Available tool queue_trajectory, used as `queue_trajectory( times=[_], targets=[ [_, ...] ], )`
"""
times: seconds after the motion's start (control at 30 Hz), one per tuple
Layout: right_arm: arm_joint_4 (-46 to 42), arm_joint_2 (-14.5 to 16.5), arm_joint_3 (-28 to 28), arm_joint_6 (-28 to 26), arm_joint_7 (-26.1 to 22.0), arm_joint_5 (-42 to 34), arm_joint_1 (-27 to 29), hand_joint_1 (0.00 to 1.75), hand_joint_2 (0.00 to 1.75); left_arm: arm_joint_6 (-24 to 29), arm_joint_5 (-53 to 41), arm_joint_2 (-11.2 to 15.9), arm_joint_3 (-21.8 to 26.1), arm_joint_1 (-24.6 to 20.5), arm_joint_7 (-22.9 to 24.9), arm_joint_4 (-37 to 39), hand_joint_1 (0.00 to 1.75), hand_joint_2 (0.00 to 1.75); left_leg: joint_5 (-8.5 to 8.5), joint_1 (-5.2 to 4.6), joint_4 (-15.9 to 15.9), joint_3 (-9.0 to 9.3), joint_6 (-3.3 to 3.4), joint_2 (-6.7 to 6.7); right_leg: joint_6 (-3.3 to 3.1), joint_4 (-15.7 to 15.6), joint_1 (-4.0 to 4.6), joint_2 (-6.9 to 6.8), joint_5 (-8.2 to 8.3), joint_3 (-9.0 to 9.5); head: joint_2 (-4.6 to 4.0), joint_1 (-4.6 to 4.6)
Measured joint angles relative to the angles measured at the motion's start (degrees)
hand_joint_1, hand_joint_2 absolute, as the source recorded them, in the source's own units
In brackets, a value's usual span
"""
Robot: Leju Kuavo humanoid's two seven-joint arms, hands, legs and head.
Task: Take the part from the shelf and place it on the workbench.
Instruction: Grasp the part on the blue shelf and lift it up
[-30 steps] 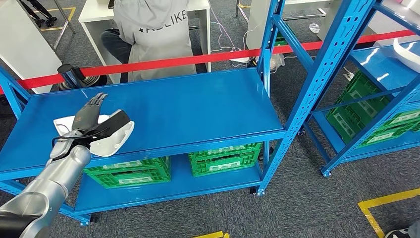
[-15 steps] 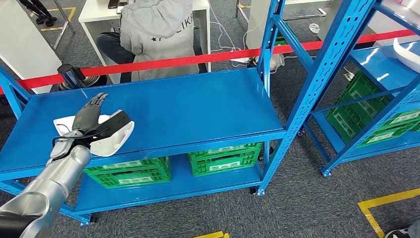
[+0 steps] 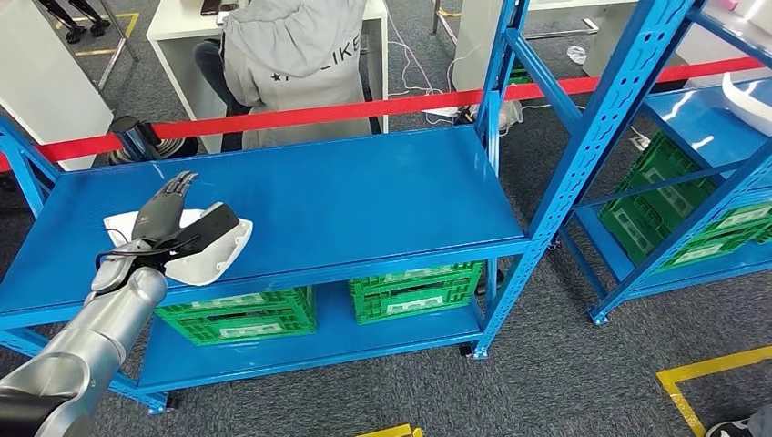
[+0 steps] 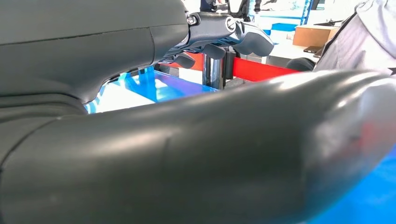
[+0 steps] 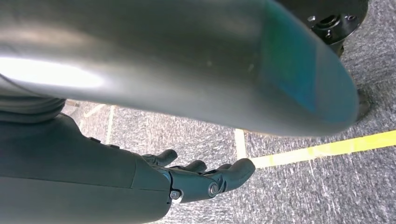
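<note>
The white shell-shaped part (image 3: pixel 205 259) is over the front left of the blue workbench top (image 3: pixel 364 196), its lower rim overlapping the front edge. My left hand (image 3: pixel 168 223) lies over it, the thumb open above the part's right side and the dark fingers stretched across its top toward the back. In the left wrist view the thick thumb (image 4: pixel 210 154) runs across the foreground, the fingers (image 4: pixel 224 35) reach straight out, and a strip of the white part (image 4: pixel 121 95) shows between them. My right hand (image 5: pixel 196 179) hangs over the carpet with its fingers apart, holding nothing.
Green crates (image 3: pixel 414 291) sit on the workbench's lower level. A blue shelf rack (image 3: pixel 628 109) stands to the right with another white part (image 3: pixel 751 100) on it. A red barrier tape (image 3: pixel 364 109) runs behind the bench, and a person in a grey top (image 3: pixel 291 64) sits beyond it.
The whole picture has shifted slightly, so the camera moved. The seated person has shifted a little. My left hand and the part keep the same pose.
</note>
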Motion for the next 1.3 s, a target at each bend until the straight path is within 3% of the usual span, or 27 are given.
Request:
queue_trajectory(
  times=[0.07, 0.13, 0.17, 0.2, 0.23, 0.27, 0.33, 0.37, 0.47, 0.53, 0.57, 0.63, 0.67, 0.7, 0.73, 0.8, 0.87, 0.93, 1.03, 1.07, 1.17, 1.2, 1.23, 1.3],
  targets=[
    [-0.01, -0.04, 0.00, -0.04, 0.00, 0.00, -0.01, 0.00, 0.00, 0.06, 0.00, -0.10, 0.01, -0.09, -0.03, -0.01, 0.00, 0.00, 0.40, 0.48, -0.50, 0.25, 0.31, 0.14, 0.59, 4.51, -0.11, 0.01, -2.63, -2.09, 0.00, 0.18],
    [-0.01, -0.04, 0.00, -0.06, 0.02, 0.00, 0.04, 0.00, 0.00, 0.10, -0.01, -0.16, 0.02, 0.00, -0.02, 0.04, 0.00, 0.00, 0.39, 0.63, -0.47, 0.13, 0.30, 0.20, 1.20, 12.68, -0.57, -0.01, -6.27, -6.10, 0.00, 0.35],
    [-0.01, -0.04, 0.00, -0.07, 0.02, 0.00, 0.08, 0.00, 0.00, 0.10, -0.04, -0.19, 0.02, 0.12, -0.02, 0.08, 0.00, 0.00, 0.32, 0.72, -0.41, 0.10, 0.19, 0.20, 1.48, 15.63, -0.88, -0.02, -7.03, -7.66, 0.00, 0.37],
    [-0.01, -0.05, 0.00, -0.08, 0.02, 0.00, 0.10, 0.00, 0.00, 0.10, -0.08, -0.22, 0.02, 0.23, -0.02, 0.10, 0.00, 0.00, 0.18, 0.87, -0.29, 0.10, -0.02, 0.17, 1.76, 16.47, -1.15, -0.03, -6.65, -8.21, 0.00, 0.38],
    [-0.01, -0.06, -0.01, -0.08, 0.02, 0.00, 0.10, 0.00, 0.00, 0.11, -0.11, -0.26, 0.02, 0.29, -0.02, 0.11, 0.00, 0.00, -0.04, 1.11, -0.09, 0.16, -0.32, 0.11, 2.03, 14.65, -1.40, -0.05, -5.15, -7.42, 0.00, 0.39],
    [-0.01, -0.08, -0.01, -0.09, 0.01, 0.00, 0.07, 0.00, 0.00, 0.11, -0.15, -0.31, 0.02, 0.29, -0.03, 0.11, 0.00, 0.00, -0.36, 1.38, 0.23, 0.24, -0.71, 0.04, 2.33, 10.67, -1.65, -0.11, -2.93, -5.51, 0.00, 0.40],
    [0.00, -0.01, -0.03, -0.09, -0.02, -0.01, 0.01, 0.00, 0.00, 0.13, -0.16, -0.32, 0.04, 0.14, -0.05, 0.11, 0.00, 0.00, -1.13, 1.61, 1.01, 0.14, -1.65, -0.07, 2.45, 3.33, -1.82, -0.01, -0.49, -1.86, 0.00, 0.58],
    [0.01, 0.04, -0.04, -0.09, -0.01, -0.01, 0.01, 0.00, 0.00, 0.13, -0.16, -0.30, 0.05, 0.06, -0.05, 0.11, 0.00, 0.00, -1.42, 1.54, 1.24, 0.07, -2.07, -0.12, 2.16, 1.52, -1.82, 0.08, -0.29, -1.00, 0.00, 0.61],
    [0.01, 0.06, -0.07, -0.15, 0.01, 0.00, 0.01, 0.00, 0.00, 0.17, -0.17, -0.31, 0.07, 0.02, -0.13, 0.10, 0.00, 0.00, -1.68, 1.52, 0.79, 0.31, -3.17, -0.27, 0.60, 1.21, -1.62, 0.24, -0.93, -0.86, 0.00, 0.53],
    [-0.01, 0.03, -0.07, -0.20, -0.03, 0.00, -0.02, 0.00, 0.00, 0.24, -0.17, -0.26, 0.09, -0.04, -0.23, 0.09, 0.00, 0.00, -2.80, 1.66, 2.49, -0.29, -3.71, -0.25, -0.28, 1.04, -1.67, 0.23, -1.14, -0.44, -0.01, 0.39],
    [-0.01, 0.03, -0.07, -0.20, -0.04, 0.00, -0.04, 0.00, 0.00, 0.27, -0.17, -0.19, 0.10, -0.07, -0.27, 0.09, 0.00, 0.00, -4.13, 1.64, 5.23, -1.60, -3.84, -0.22, -0.65, 0.96, -1.69, 0.23, -1.27, -0.20, -0.01, 0.26],
    [-0.01, 0.03, -0.08, -0.20, -0.03, 0.00, -0.03, 0.00, 0.00, 0.29, -0.18, -0.13, 0.14, 0.01, -0.31, 0.19, 0.00, 0.00, -7.22, 1.52, 13.30, -6.00, -3.86, -0.20, -1.14, 0.95, -1.48, 0.24, -1.59, 0.09, 0.00, 0.07],
    [-0.01, 0.03, -0.09, -0.20, -0.02, 0.00, -0.03, 0.00, 0.00, 0.29, -0.20, -0.11, 0.15, 0.16, -0.30, 0.27, 0.00, 0.00, -7.95, 1.47, 16.54, -8.07, -3.79, -0.20, -1.29, 0.96, -1.33, 0.25, -1.73, 0.22, 0.00, 0.02],
    [-0.01, 0.03, -0.10, -0.20, -0.01, 0.00, -0.01, 0.00, 0.00, 0.29, -0.25, -0.11, 0.15, 0.31, -0.30, 0.33, 0.00, 0.00, -7.54, 1.45, 17.83, -9.27, -3.63, -0.19, -1.39, 0.96, -1.18, 0.27, -1.88, 0.40, 0.00, 0.00],
    [-0.01, 0.03, -0.11, -0.19, 0.00, 0.00, 0.01, 0.00, 0.00, 0.29, -0.32, -0.10, 0.16, 0.40, -0.30, 0.38, 0.00, 0.00, -5.94, 1.40, 16.79, -9.32, -3.36, -0.19, -1.43, 0.97, -1.02, 0.30, -2.04, 0.65, 0.00, -0.01],
    [-0.01, 0.05, -0.13, -0.18, 0.00, 0.00, 0.02, 0.00, 0.00, 0.29, -0.46, -0.04, 0.22, 0.29, -0.26, 0.40, 0.00, 0.00, -1.16, 1.11, 9.59, -6.75, -2.53, -0.19, -1.35, 0.97, -0.81, 0.36, -2.39, 1.24, 0.00, -0.03],
    [0.01, 0.10, -0.14, -0.13, -0.03, 0.02, -0.07, 0.00, 0.00, 0.29, -0.52, 0.05, 0.38, -0.03, -0.09, 0.42, 0.00, 0.00, 1.23, 0.64, 3.35, -4.13, -1.87, -0.18, -0.95, 1.00, -0.66, 0.42, -2.62, 1.41, 0.00, -0.02],
    [0.01, 0.13, -0.20, -0.08, -0.04, 0.11, -0.13, 0.00, 0.00, 0.29, -0.53, 0.15, 0.52, -0.20, 0.22, 0.43, 0.00, 0.00, 1.14, 0.30, 1.81, -3.43, -1.60, -0.27, -0.30, 0.90, -0.67, 0.45, -2.64, 1.32, 0.00, -0.03],
    [-0.01, 0.05, -0.38, 0.02, -0.05, 0.27, -0.14, 0.00, 0.00, 0.22, -0.55, 0.32, 0.65, -0.37, 1.13, 0.45, 0.00, 0.00, 1.48, 0.67, 1.06, -2.89, -0.90, -0.35, 0.71, 1.94, -0.63, 0.34, -3.45, 0.91, 0.00, 0.08],
    [-0.01, 0.01, -0.41, 0.08, -0.05, 0.31, -0.17, 0.00, 0.00, 0.14, -0.56, 0.40, 0.76, -0.52, 1.61, 0.51, 0.00, 0.00, 1.57, 0.85, 0.81, -2.67, -0.65, -0.28, 0.99, 4.10, -0.64, 0.28, -4.58, -0.14, 0.00, 0.20],
    [-0.01, -0.03, -0.50, 0.29, -0.06, 0.36, -0.12, 0.00, 0.00, -0.58, -0.65, 0.91, 1.26, -0.82, 3.50, 0.93, 0.00, 0.00, 1.41, 0.92, 0.81, -2.56, -0.27, -0.09, 1.54, 14.56, -0.96, 0.10, -8.62, -5.79, -0.01, 0.46],
    [-0.01, -0.04, -0.52, 0.34, -0.06, 0.38, -0.05, 0.00, 0.00, -0.97, -0.73, 1.16, 1.36, -0.83, 4.16, 1.14, 0.00, 0.00, 1.29, 0.92, 0.90, -2.55, -0.27, -0.08, 1.63, 16.24, -1.04, 0.05, -8.66, -6.93, -0.01, 0.47],
    [-0.01, -0.08, -0.55, 0.38, -0.06, 0.43, -0.01, 0.00, 0.00, -1.35, -0.86, 1.45, 1.42, -0.84, 4.77, 1.32, 0.00, 0.00, 1.15, 0.95, 1.03, -2.52, -0.34, -0.10, 1.67, 15.80, -1.11, 0.01, -7.65, -7.01, -0.01, 0.47],
    [-0.01, -0.20, -0.56, 0.43, -0.06, 0.51, -0.02, 0.00, 0.00, -1.99, -1.11, 2.05, 1.46, -0.92, 5.66, 1.57, 0.00, 0.00, 0.68, 1.03, 1.49, -2.40, -0.73, -0.17, 1.58, 9.02, -1.28, -0.09, -3.75, -4.12, 0.00, 0.49]
  ],
)
